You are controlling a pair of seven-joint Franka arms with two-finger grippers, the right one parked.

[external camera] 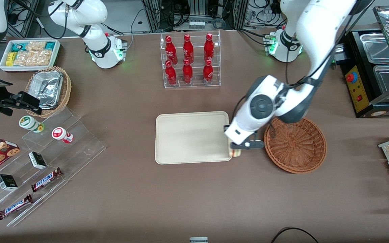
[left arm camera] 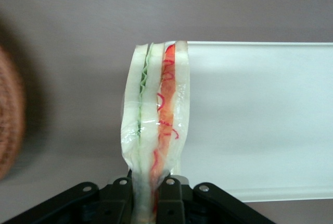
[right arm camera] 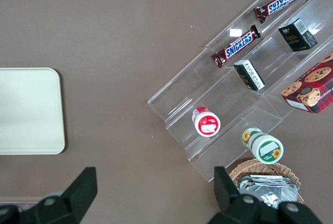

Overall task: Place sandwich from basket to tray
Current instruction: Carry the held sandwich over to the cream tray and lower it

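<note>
My gripper (external camera: 236,148) hangs over the gap between the tray (external camera: 191,136) and the basket (external camera: 295,145), at the tray's edge toward the basket. Its fingers (left arm camera: 169,195) are pinching the sandwich (left arm camera: 156,114), which stands upright between them, green and red filling lines showing along the cut edge, wrapped in clear film. The sandwich is above the tray's rim, not resting on it so far as I can tell. The basket holds nothing visible.

Surface: a brown table (external camera: 194,202). An acrylic rack of red bottles (external camera: 189,60) stands farther from the front camera than the tray. Toward the parked arm's end are clear stepped shelves (external camera: 46,158) with Snickers bars (external camera: 46,179), small cartons and two round tubs, a tan wicker basket of foil containers (external camera: 47,90), and a white box of snack packets (external camera: 29,54). Toward the working arm's end sits a black appliance with steel pans (external camera: 375,71).
</note>
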